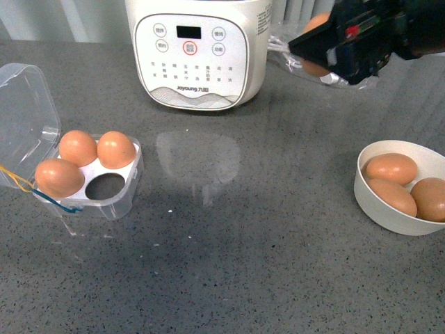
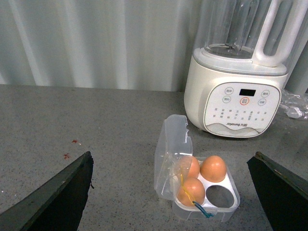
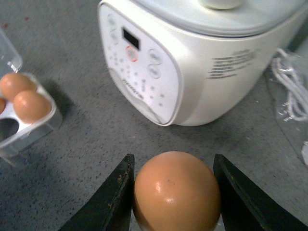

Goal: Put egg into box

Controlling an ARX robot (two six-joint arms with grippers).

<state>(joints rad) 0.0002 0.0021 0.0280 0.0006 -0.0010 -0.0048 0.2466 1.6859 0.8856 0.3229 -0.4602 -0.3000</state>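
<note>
My right gripper is shut on the egg, an orange-brown one held between both dark fingers above the table. In the front view that gripper hangs at the upper right, with the egg partly hidden behind it. The box, a clear carton with its lid open to the left, sits at the left with three eggs in it and its near-right cup empty. The box also shows in the left wrist view, below and between the spread fingers of my open left gripper, which is well back from it.
A white Joyoung appliance stands at the back centre. At the right is a white bowl holding three brown eggs. A clear plastic bag with a white cable lies beside the appliance, behind my right gripper.
</note>
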